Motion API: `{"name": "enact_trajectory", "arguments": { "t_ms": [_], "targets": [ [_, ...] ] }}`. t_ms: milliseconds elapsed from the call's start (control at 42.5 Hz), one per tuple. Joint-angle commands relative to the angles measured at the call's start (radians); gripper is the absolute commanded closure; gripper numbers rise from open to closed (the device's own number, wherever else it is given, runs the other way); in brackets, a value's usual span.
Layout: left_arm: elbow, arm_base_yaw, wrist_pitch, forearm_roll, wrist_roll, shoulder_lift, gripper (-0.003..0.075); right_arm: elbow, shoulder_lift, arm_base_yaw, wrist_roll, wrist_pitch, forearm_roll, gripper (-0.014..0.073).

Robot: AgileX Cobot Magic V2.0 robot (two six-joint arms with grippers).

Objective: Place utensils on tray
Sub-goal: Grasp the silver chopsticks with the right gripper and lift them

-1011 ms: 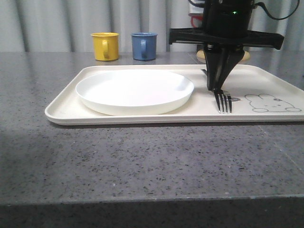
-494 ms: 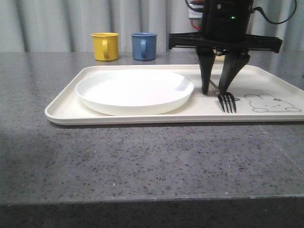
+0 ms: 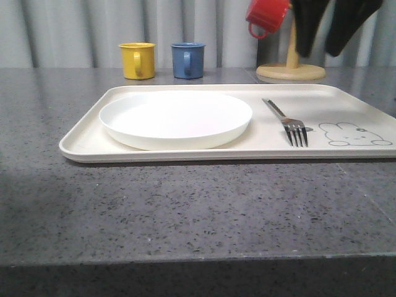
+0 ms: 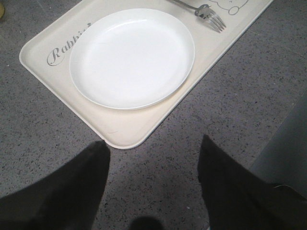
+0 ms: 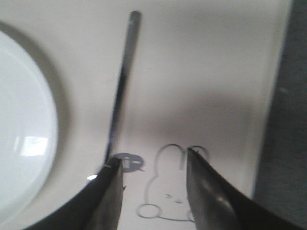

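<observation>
On tray (image 3: pixel 86 145) — plate (image 3: pixel 176 119), fork (image 3: pixel 291 125)

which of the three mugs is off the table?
The red mug: it hangs on the wooden mug stand behind the tray, tipped with its mouth downward. The yellow mug and blue mug stand upright on the table.

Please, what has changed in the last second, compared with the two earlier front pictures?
The right gripper let go of the fork and rose well above the tray, its fingers open. One second ago they were closed low on the fork; half a second ago they had already opened. The fork now lies free, right of the plate. Plate, tray, yellow mug and blue mug did not move.
</observation>
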Motion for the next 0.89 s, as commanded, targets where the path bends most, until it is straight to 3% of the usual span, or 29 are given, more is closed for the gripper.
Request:
{"name": "enact_trajectory", "arguments": {
  "t_ms": [0, 400, 611, 870],
  "targets": [
    [-0.027, -0.009, -0.070, 0.003, -0.014, -0.005, 0.0311, 0.008, -0.094, -0.098, -0.087, 0.019, -0.028, 0.0243],
    [-0.027, -0.009, -0.070, 0.003, -0.014, -0.005, 0.0312, 0.097, -0.105, -0.450, -0.342, 0.074, 0.118, 0.0243],
    [-0.027, -0.009, -0.070, 0.003, -0.014, -0.005, 0.0312, 0.105, -0.056, -0.520, -0.409, 0.094, 0.121, 0.0244],
    [-0.027, -0.009, -0.070, 0.003, -0.014, -0.005, 0.0312, 0.105, 0.041, -0.521, -0.469, 0.106, 0.122, 0.0244]
  ]
}}
